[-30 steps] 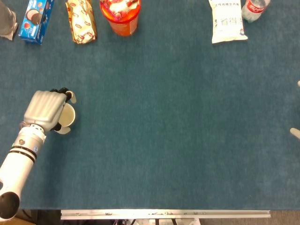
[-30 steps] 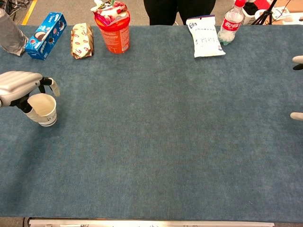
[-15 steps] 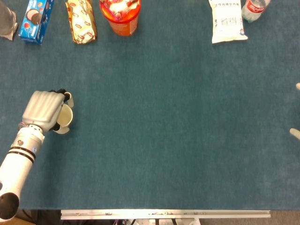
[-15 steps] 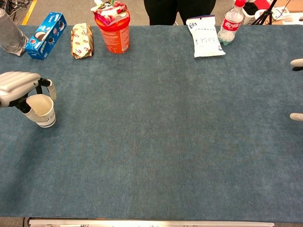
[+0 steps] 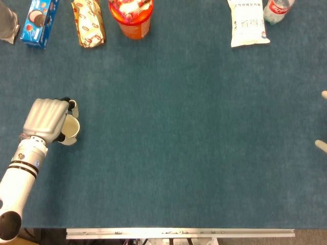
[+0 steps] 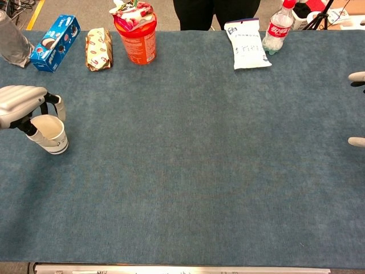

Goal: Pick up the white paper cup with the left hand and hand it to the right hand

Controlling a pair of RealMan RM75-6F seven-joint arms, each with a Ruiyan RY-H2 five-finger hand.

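The left robot hand (image 6: pixel 20 105) was curled around the upright white paper cup (image 6: pixel 50 133) at the left edge of the blue carpeted desk (image 6: pixel 194 160), its fingers (image 6: pixel 57 105) wrapping the rim; whether the cup had left the desk surface could not be determined. Compared with one second earlier, the fingers had drawn closer around the cup, and hand and cup had shifted slightly leftward. Only two pale fingertips (image 6: pixel 357 76) of the right robot hand showed at the right edge, spread apart and holding nothing.
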